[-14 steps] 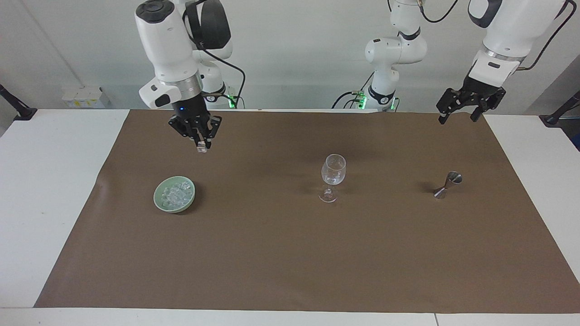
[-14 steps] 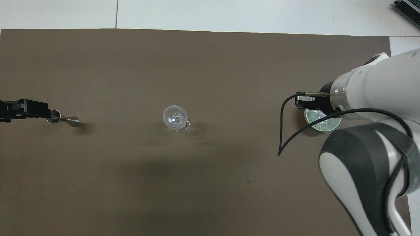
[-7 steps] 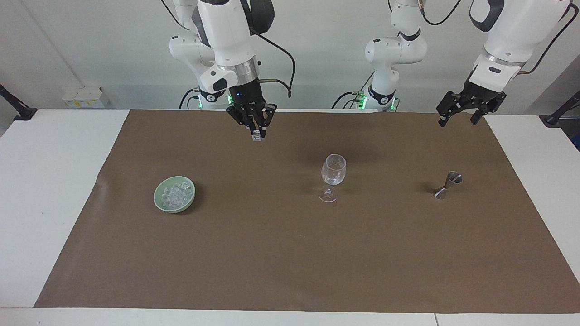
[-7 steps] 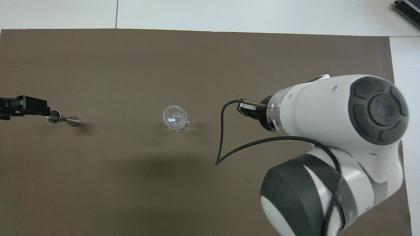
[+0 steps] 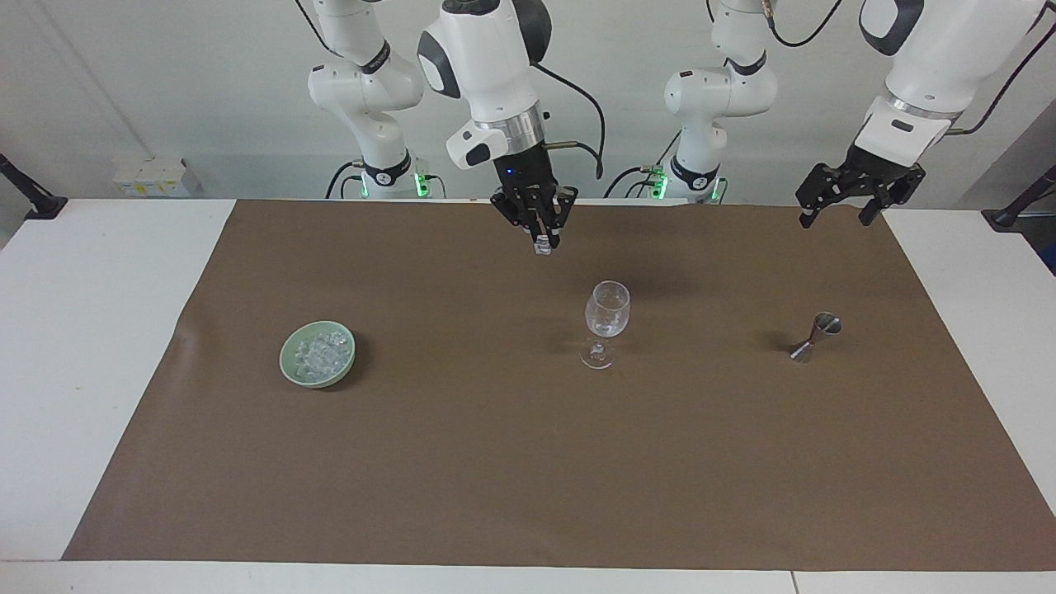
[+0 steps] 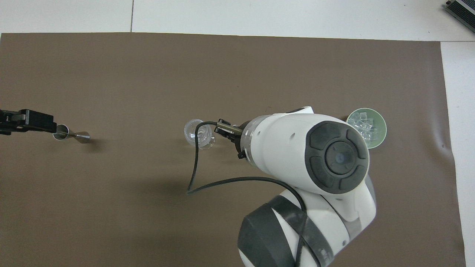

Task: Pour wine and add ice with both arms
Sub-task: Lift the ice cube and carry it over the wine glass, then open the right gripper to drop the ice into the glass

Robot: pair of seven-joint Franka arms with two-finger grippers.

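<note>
Ice (image 5: 542,246), one small clear glassy cube, is pinched at the tips of the right claw (image 5: 540,238), which is shut tight on it, up in the air over the brown paper mat (image 5: 528,462). In the facing view the cube hangs at about eleven o'clock from the clear stemmed wine glass (image 5: 606,322), not yet over its mouth.

More whitish cubes lie heaped in the round pale green bowl (image 5: 318,355), toward the right arm's end of the white worktop (image 5: 91,330).

The cube is likely light, hard and slippery, so it could slide out. Holding two flat sides looks best. A cube has no long side, so it points no special way.

The glass stands upright, its long line going straight up, and it looks easy to break or tip.

The left claw (image 5: 835,210) waits wide open and empty, above the small shiny metal measuring cup (image 5: 814,337).
</note>
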